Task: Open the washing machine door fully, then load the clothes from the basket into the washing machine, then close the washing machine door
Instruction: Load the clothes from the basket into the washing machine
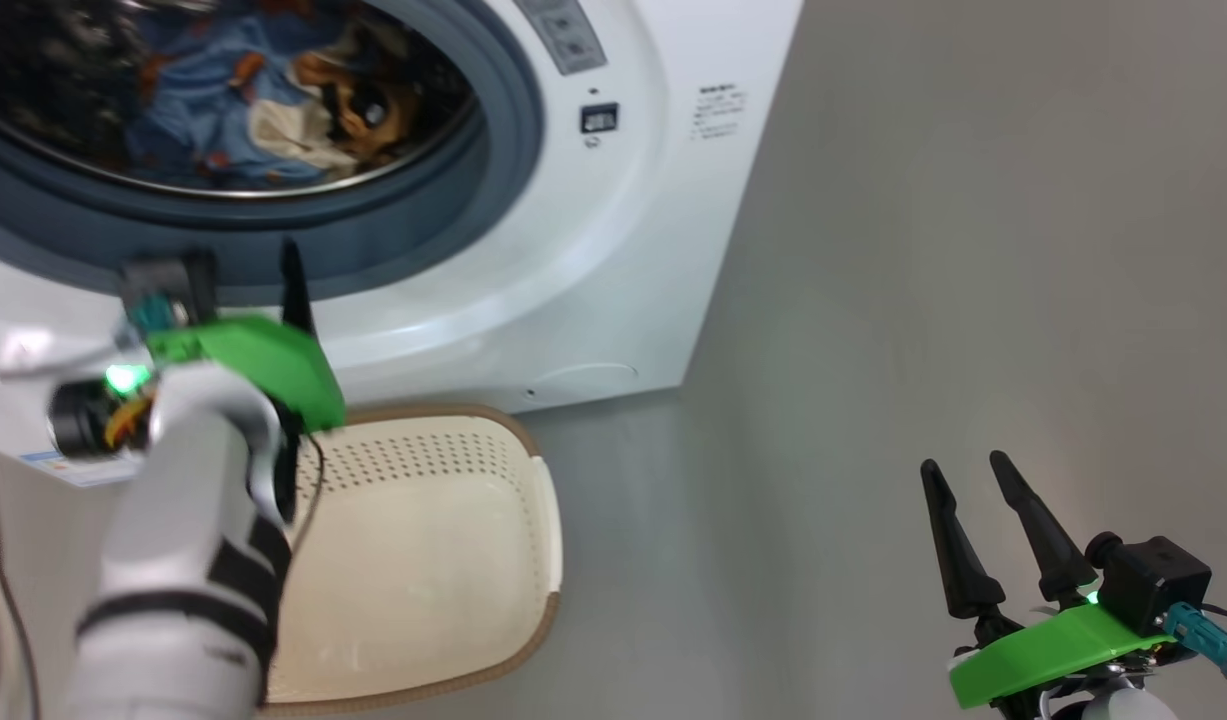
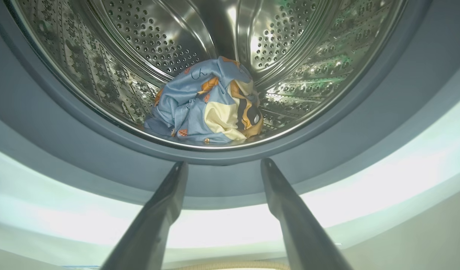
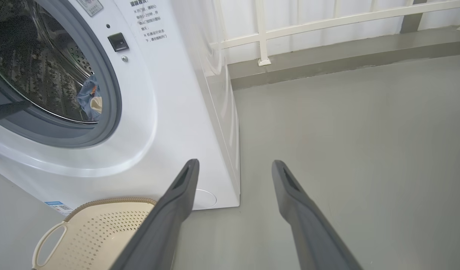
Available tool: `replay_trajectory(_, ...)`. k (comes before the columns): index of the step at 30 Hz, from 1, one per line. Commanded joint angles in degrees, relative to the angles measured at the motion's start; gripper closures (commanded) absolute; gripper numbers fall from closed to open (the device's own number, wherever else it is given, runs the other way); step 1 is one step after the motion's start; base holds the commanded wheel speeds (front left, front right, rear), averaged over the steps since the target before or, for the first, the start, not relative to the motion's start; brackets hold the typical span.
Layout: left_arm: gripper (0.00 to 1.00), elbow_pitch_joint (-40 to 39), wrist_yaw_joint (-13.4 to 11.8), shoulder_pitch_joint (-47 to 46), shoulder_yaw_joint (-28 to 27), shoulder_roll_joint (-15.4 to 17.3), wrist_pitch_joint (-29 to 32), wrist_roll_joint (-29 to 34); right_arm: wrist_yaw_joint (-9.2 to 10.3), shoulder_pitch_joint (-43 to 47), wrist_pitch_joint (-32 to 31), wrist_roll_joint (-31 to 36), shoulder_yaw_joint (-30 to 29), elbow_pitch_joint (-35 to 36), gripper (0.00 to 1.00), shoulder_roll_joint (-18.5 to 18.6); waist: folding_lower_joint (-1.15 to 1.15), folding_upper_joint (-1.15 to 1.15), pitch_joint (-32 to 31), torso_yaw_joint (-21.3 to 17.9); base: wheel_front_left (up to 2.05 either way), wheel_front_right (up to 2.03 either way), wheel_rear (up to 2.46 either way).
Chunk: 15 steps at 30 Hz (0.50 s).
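Note:
The white washing machine (image 1: pixel 593 250) fills the upper left, its round opening uncovered; part of the open washing machine door shows at the left edge. The light-blue clothes (image 1: pixel 223 60) with orange bears and cream patches lie inside the steel drum (image 2: pixel 147 45), bunched at its bottom (image 2: pixel 207 105). My left gripper (image 2: pixel 223 167) is open and empty, just outside the grey rubber ring (image 2: pixel 65 127) and pointing into the drum; one dark finger (image 1: pixel 293 290) shows above the basket. The cream basket (image 1: pixel 423 470) stands on the floor before the machine with nothing in it. Low at the right, my right gripper (image 1: pixel 973 475) hangs open over bare floor.
Grey floor (image 3: pixel 346 150) stretches to the right of the machine. A white railing (image 3: pixel 263 33) on a low grey kerb runs along the back. The basket (image 3: pixel 102 232) sits close against the machine's lower front (image 3: pixel 177 93), near a small blue sticker (image 3: pixel 57 206).

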<state>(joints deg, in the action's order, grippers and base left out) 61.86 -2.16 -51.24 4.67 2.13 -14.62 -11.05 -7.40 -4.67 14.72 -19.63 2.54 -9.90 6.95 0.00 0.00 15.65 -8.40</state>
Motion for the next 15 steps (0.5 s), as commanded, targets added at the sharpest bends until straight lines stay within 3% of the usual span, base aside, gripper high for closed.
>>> replay_trajectory(1, 0.0, -2.3, 0.3, 1.5, -0.8, 1.6, -0.4, -0.3, -0.09, 0.8, 0.3, 0.8, 0.9, 1.4, 0.0, 0.6, 0.0, 0.0, -2.3, 2.3, 0.0, 0.0, 0.0)
replay_trajectory(10, 0.0, -13.8, 0.6, 14.9, -0.2, 0.8, -0.4, -1.4, -0.09, 2.5, 0.3, 1.8, -0.3, 1.9, 0.0, 0.9, 0.0, 0.0, -5.7, 5.4, 0.0, 0.0, 0.0)
replay_trajectory(15, 0.0, -20.5, -1.3, 21.9, 0.3, 0.8, -0.4, 0.3, -0.09, 3.1, 0.3, 2.4, -0.2, 2.0, 0.0, 1.3, 0.0, 0.0, -7.0, 6.4, 0.0, 0.0, 0.0)
